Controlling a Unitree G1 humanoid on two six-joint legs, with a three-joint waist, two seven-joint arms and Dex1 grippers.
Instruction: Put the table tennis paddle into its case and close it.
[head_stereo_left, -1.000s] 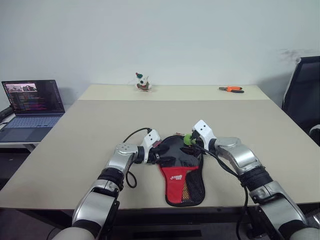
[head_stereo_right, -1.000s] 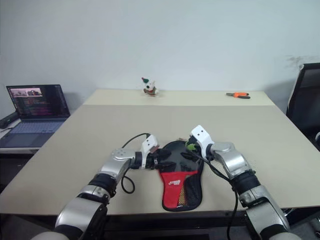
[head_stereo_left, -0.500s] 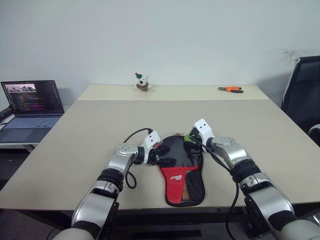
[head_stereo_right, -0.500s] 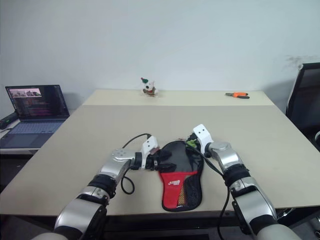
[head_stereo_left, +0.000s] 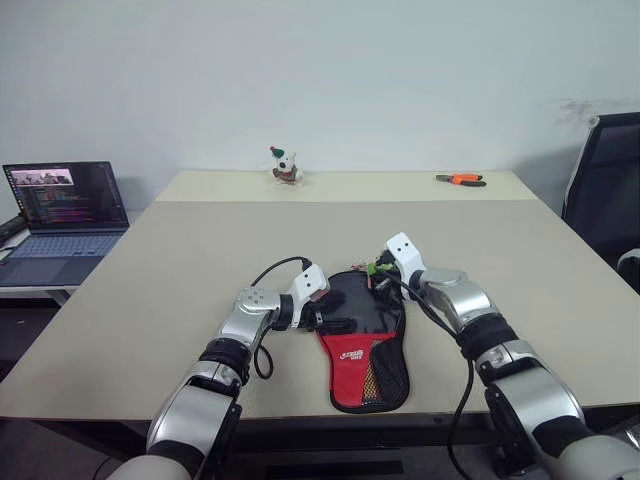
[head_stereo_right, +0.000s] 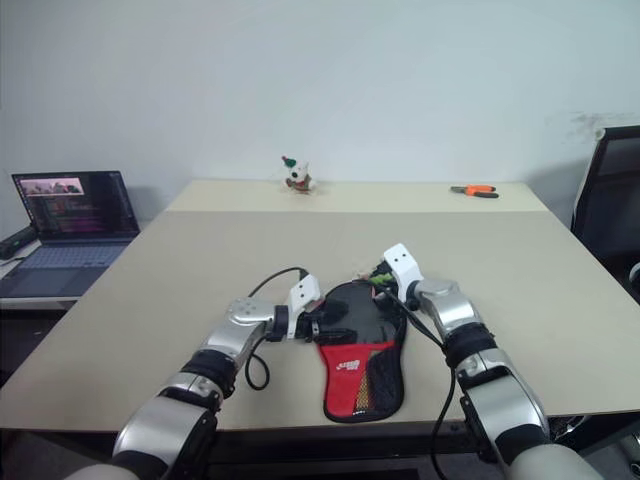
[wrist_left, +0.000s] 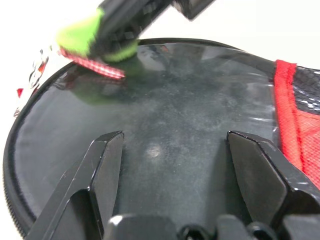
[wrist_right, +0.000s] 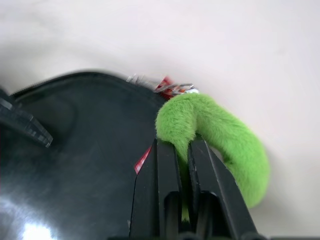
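Case (head_stereo_left: 365, 330) lies flat near the table's (head_stereo_left: 150, 290) front edge in the eye views, both grippers at its round end. Left wrist view: the left gripper (wrist_left: 175, 145) straddles the black panel, jaws spread, holding nothing. Right wrist view: the right gripper (wrist_right: 184, 150) pinches the green fuzzy pull (wrist_right: 220, 135) — draw steadily along the zipper rim while the left pins the fabric.

Head stereo pair: we look forward and down from above the arms, whole table (head_stereo_left: 180, 290) to the far wall in frame. Both eyes share the same scene, slightly offset sideways. Left wrist cam sits low, very close over the case (wrist_left: 165, 145), looking along its own fingers (wrist_left: 102, 165). Right wrist cam is equally close at the case rim. Both wrist views share the case's rounded end.
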